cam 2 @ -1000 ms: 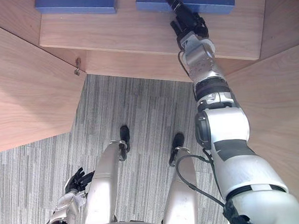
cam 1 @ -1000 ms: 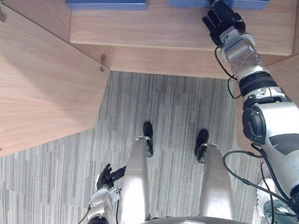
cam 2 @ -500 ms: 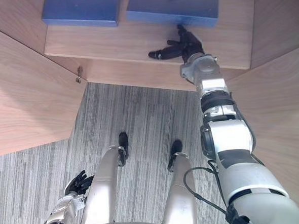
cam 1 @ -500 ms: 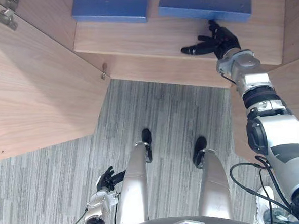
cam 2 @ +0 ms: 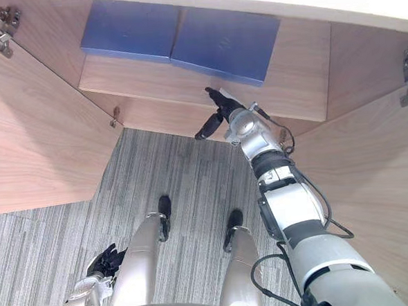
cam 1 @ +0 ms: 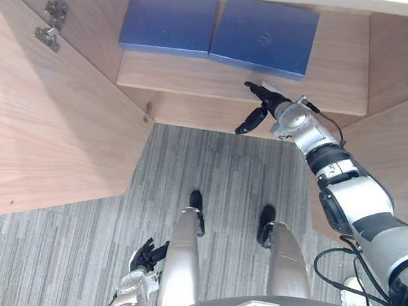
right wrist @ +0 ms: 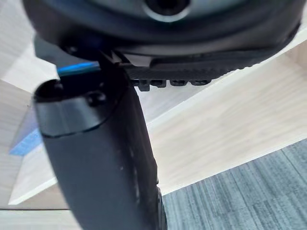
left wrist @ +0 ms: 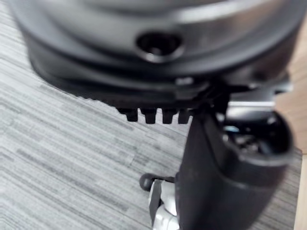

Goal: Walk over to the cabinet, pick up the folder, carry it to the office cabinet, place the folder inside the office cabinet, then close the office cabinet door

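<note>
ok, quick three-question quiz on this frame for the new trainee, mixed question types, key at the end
1. How many blue folders lie on the cabinet shelf? A one; B two; C three.
2. True or false: the right hand is curled round a folder.
3. Fill in: the left cabinet door stands ____.

Key:
1. B, they lie side by side.
2. False: its fingers are straight, near the shelf's front edge, holding nothing.
3. open
</note>
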